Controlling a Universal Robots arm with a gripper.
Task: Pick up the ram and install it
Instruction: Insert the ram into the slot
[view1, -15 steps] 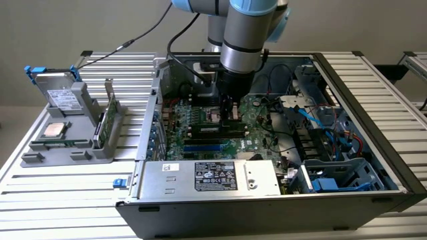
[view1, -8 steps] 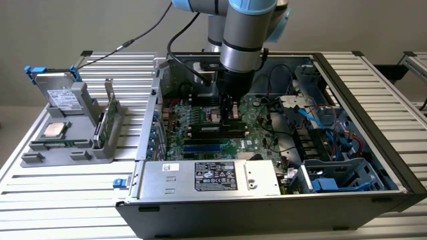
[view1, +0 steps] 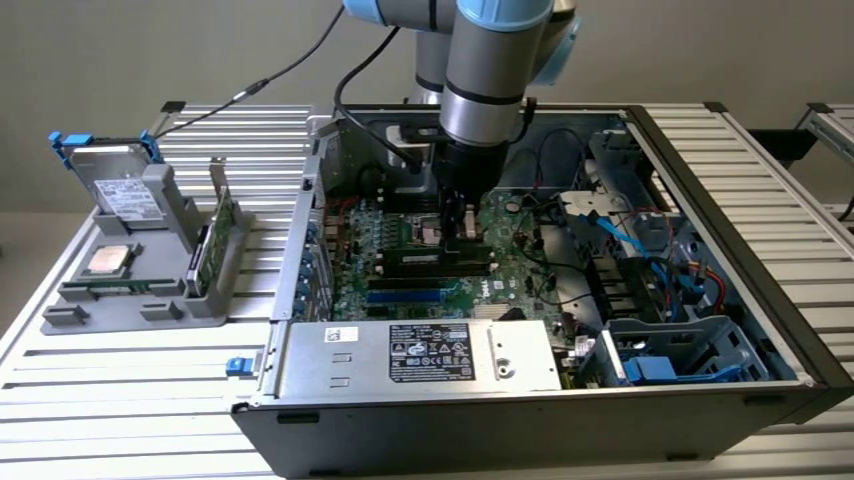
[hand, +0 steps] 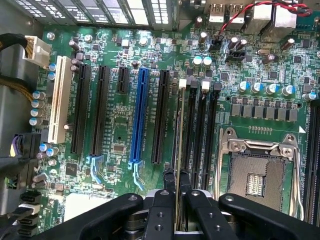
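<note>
Green ram (hand: 179, 135) stands on edge, pinched between the narrowly set black fingers (hand: 165, 200), in line with the dark memory slots (hand: 194, 130) on the motherboard (hand: 120, 125) and just beside the open processor socket (hand: 255, 172); whether it is seated I cannot tell. In the exterior view, the arm (view1: 481, 60) reaches straight down into the open case (view1: 747, 200) on the slatted worktop (view1: 134, 390).

A plain grey wall (view1: 120, 50) behind; a ribbed aluminium table (view1: 120, 400) below; even, soft light.
</note>
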